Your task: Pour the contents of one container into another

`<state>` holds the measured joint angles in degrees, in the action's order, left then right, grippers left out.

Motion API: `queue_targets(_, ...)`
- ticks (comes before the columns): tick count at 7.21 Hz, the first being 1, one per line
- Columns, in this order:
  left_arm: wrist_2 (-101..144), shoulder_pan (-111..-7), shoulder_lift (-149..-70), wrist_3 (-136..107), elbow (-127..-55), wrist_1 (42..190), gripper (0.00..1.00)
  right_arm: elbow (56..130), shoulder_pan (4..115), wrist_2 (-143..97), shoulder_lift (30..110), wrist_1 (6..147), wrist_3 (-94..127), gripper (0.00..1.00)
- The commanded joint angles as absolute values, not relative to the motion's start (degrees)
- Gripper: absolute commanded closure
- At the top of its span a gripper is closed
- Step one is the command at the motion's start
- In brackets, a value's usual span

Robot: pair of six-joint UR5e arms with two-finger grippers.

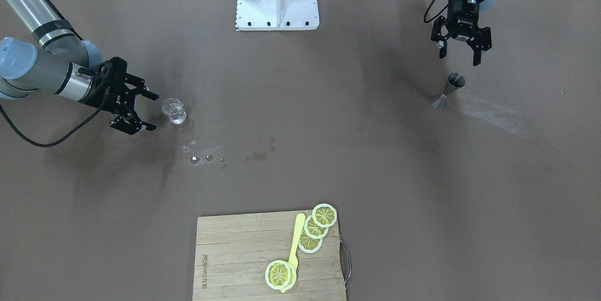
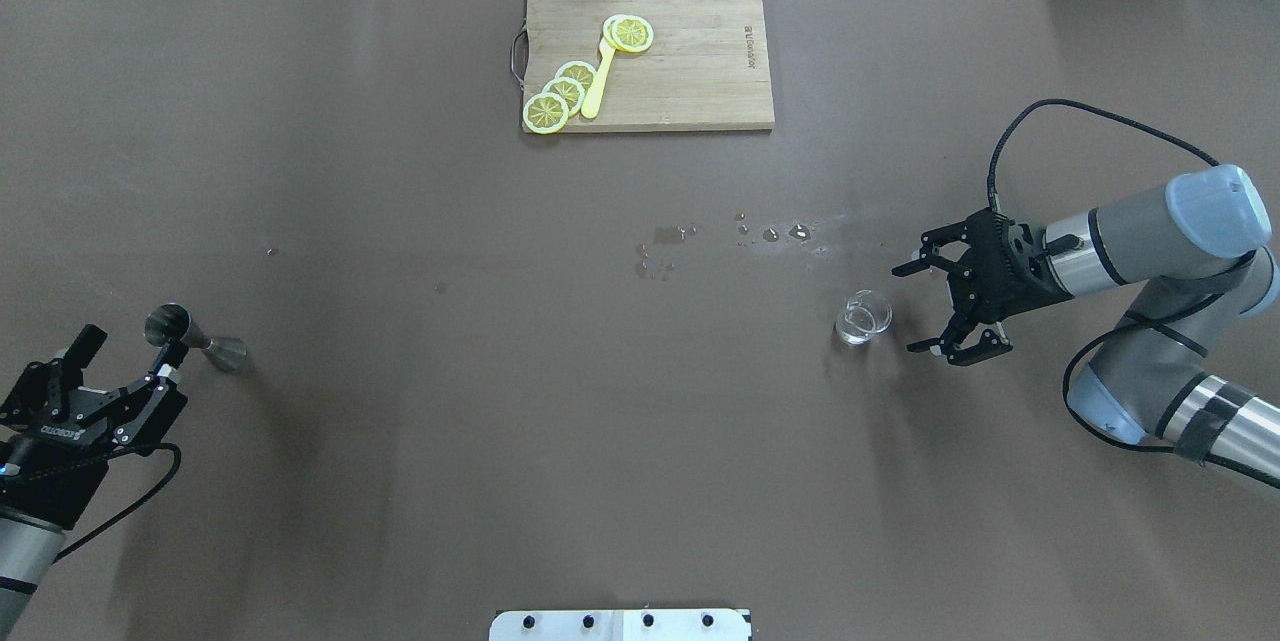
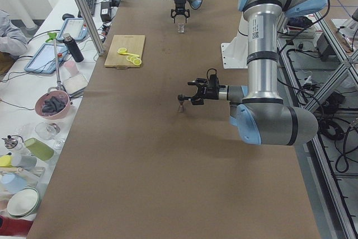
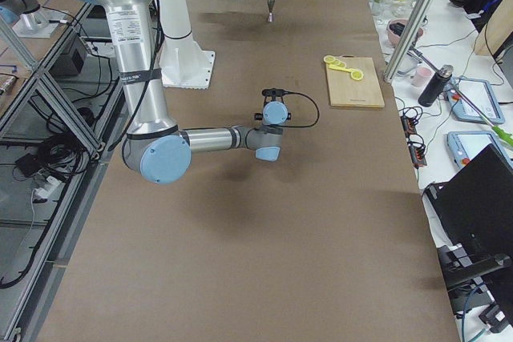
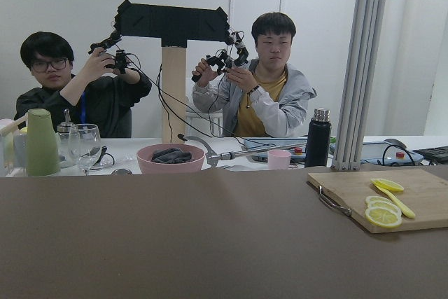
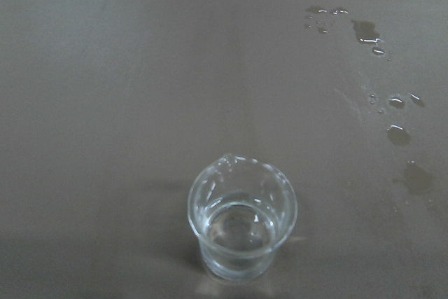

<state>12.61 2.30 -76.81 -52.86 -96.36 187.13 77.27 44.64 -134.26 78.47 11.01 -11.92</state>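
Pour not yet begun: on the brown bench (image 2: 600,421), the right tool (image 2: 905,309) gapes empty just beside the small clear glass beaker (image 2: 863,317) holding a little liquid, the left tool (image 1: 459,57), likewise open, hovers near the distant grey steel hourglass jigger (image 2: 195,338); grasp, carry and pour are all left to do.

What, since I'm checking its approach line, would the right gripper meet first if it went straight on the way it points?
The glass beaker, upright just ahead of the open right gripper; nothing shows between them. Whether the heights match is hard to tell.
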Motion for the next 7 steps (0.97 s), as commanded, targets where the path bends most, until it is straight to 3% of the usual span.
queue_targets(1,9.8,4.0,-76.0,-56.5,-95.3,184.2,0.02,75.2,44.8,-134.1,76.3,11.1,-12.0,0.01)
queue_targets(3,7.5,4.1,-73.8,-61.5,-96.1,178.2,0.02,75.2,44.1,-134.5,76.1,11.0,-11.9,0.01)
queue_targets(6,6.9,4.0,-71.9,-102.5,-101.5,140.3,0.02,75.8,42.9,-134.6,76.1,10.8,-12.0,0.01)
queue_targets(7,7.3,4.0,-71.9,-103.6,-102.0,137.3,0.02,75.8,42.5,-134.6,76.1,10.5,-11.9,0.02)
